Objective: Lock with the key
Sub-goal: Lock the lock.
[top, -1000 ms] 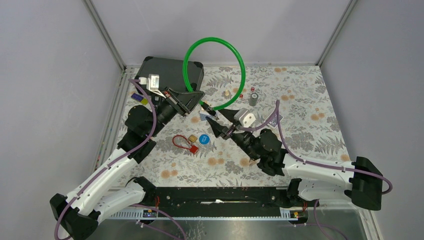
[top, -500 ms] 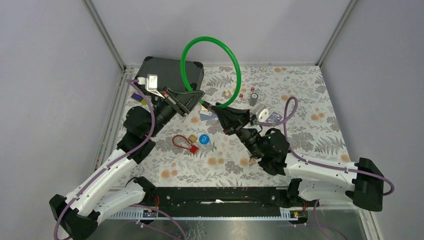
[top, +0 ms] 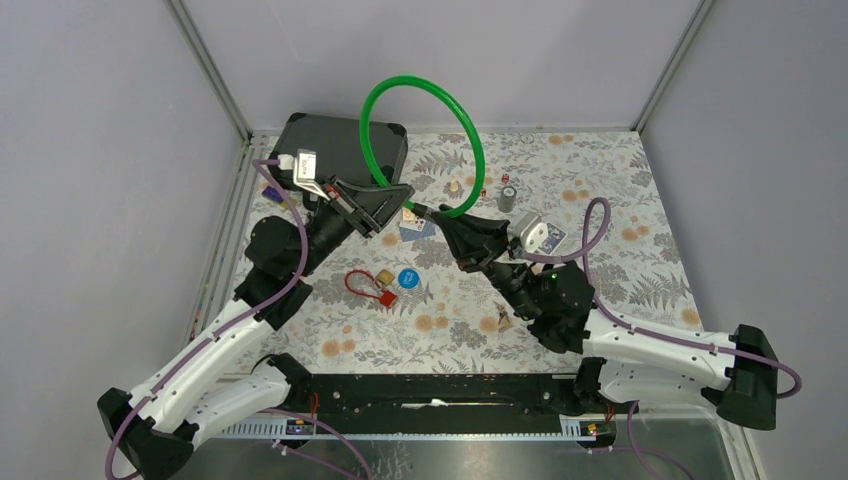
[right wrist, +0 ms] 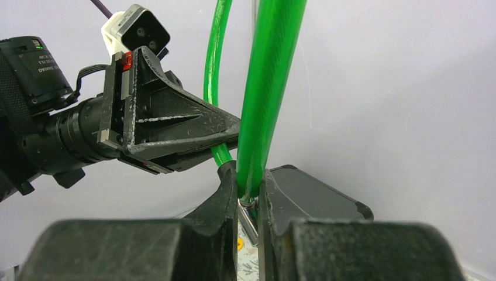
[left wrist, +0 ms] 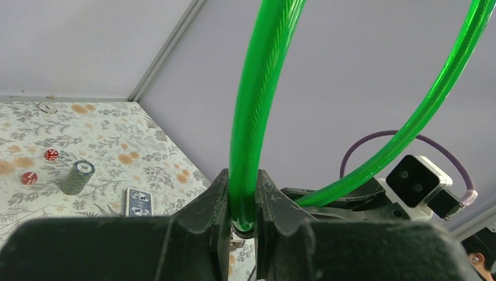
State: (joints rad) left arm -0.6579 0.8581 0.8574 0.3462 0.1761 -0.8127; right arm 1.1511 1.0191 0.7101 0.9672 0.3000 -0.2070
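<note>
A green cable lock (top: 478,140) stands as a tall loop over the back of the table. My left gripper (top: 403,198) is shut on one end of the cable, shown in the left wrist view (left wrist: 251,117) between the left gripper's (left wrist: 242,187) closed fingers. My right gripper (top: 441,214) is shut on the other end, close beside the left one. In the right wrist view the cable (right wrist: 269,88) runs up from the right gripper (right wrist: 248,187), and a metal pin (right wrist: 248,219) shows below it. No key is clearly visible in either gripper.
A black case (top: 335,145) lies at the back left. A red loop with a small padlock (top: 365,285) and a blue disc (top: 407,278) lie in the middle. A poker chip stack (top: 507,197), red dice (top: 483,190) and a card deck (top: 553,235) sit at the right.
My right gripper has moved up and back to the cable's free end and closed on it, with its wrist turned. The green loop has leaned slightly left. The left gripper has held its grip.
</note>
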